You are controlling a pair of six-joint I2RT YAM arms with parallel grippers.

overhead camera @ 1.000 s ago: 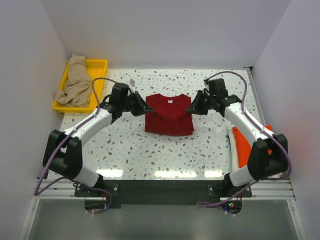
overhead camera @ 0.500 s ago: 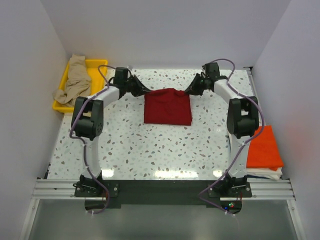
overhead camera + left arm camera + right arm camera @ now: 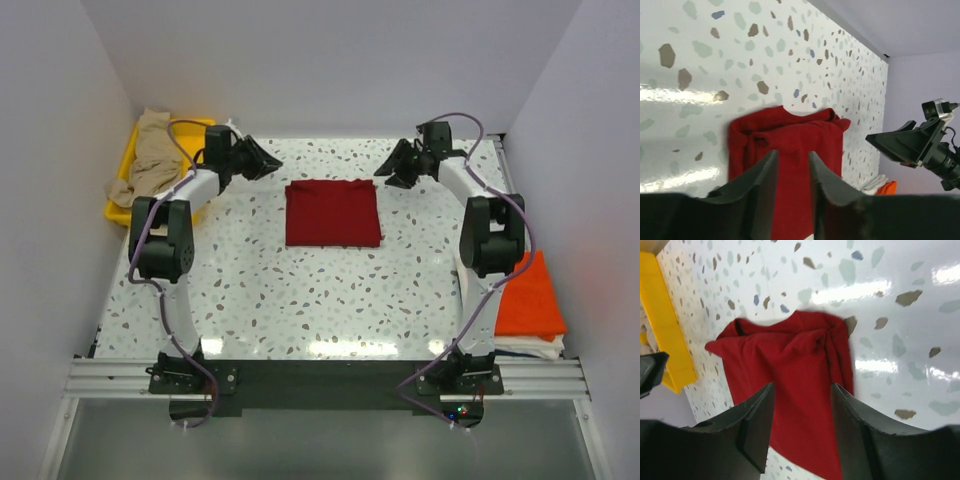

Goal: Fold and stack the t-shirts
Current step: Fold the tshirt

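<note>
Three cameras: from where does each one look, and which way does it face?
Top external: high behind the robot, looking down on the table; left arm and right arm show.
Left wrist: on the left arm, facing right across the red shirt; left fingers show, the right gripper beyond.
Right wrist: on the right arm, facing left over the shirt toward the tray; right fingers show.
Shared: all three see the shirt.
</note>
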